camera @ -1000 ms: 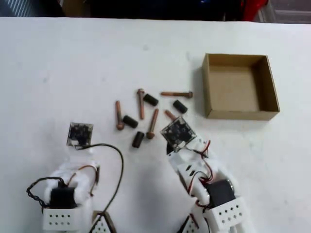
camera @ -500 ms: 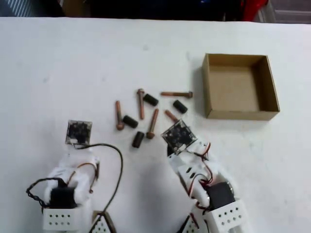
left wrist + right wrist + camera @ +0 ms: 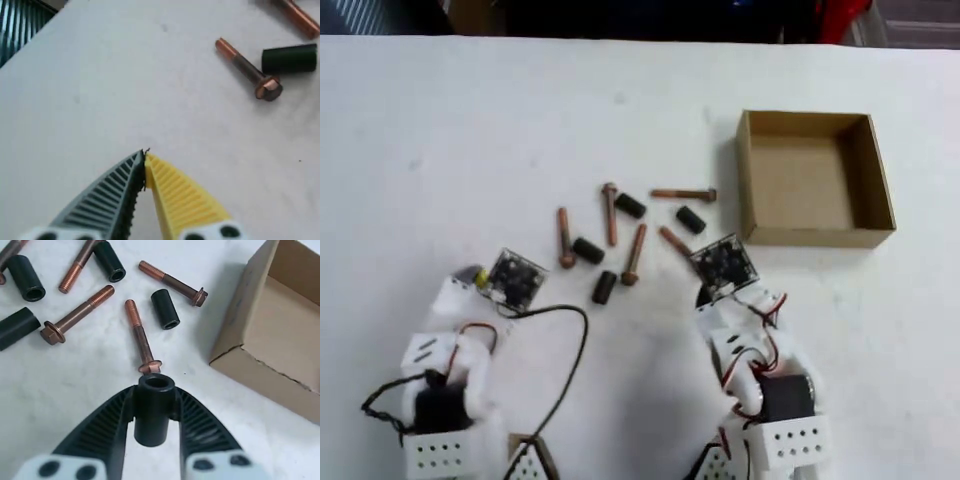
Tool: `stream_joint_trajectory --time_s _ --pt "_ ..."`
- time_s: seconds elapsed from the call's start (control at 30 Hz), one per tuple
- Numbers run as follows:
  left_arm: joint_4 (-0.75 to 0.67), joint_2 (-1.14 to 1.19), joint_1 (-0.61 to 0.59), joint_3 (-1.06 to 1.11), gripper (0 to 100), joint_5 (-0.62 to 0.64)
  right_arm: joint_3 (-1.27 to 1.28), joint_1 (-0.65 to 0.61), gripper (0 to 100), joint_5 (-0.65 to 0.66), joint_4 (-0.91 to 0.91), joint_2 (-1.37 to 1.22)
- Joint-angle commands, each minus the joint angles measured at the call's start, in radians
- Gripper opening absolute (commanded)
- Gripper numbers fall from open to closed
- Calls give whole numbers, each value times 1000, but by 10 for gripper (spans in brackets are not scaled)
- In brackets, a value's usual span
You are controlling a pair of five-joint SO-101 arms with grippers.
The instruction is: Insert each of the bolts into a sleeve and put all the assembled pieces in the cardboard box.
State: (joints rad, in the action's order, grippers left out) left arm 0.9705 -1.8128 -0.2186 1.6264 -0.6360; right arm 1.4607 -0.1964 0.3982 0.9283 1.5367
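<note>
right gripper: clamped on a black sleeve, open end forward
bolt: lying flat, head just beside the sleeve
left gripper: pinched together, empty
tip: probably feed the threaded end in dead straight

Nothing readable is showing here: no letters, numbers, labels or signs are appearing on the cardboard box, the bolts, the sleeves or the counter.
</note>
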Motion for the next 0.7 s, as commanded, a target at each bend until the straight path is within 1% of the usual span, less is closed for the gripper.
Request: stream_joint_trajectory --time_s 0.0,0.17,0.27,0.57,0.67 --pt "78 -5 -16 -155 27 -14 -17 28 16 3 -13 16" --pt "152 2 -16 -247 27 -18 -28 51 16 -34 -13 16" --pt "157 96 -18 -293 27 -60 -28 54 16 -34 -13 16" --pt "155 651 -10 -603 27 -58 -28 54 16 -34 -13 16" --pt "158 843 15 -692 27 -57 -28 54 16 -32 -13 16"
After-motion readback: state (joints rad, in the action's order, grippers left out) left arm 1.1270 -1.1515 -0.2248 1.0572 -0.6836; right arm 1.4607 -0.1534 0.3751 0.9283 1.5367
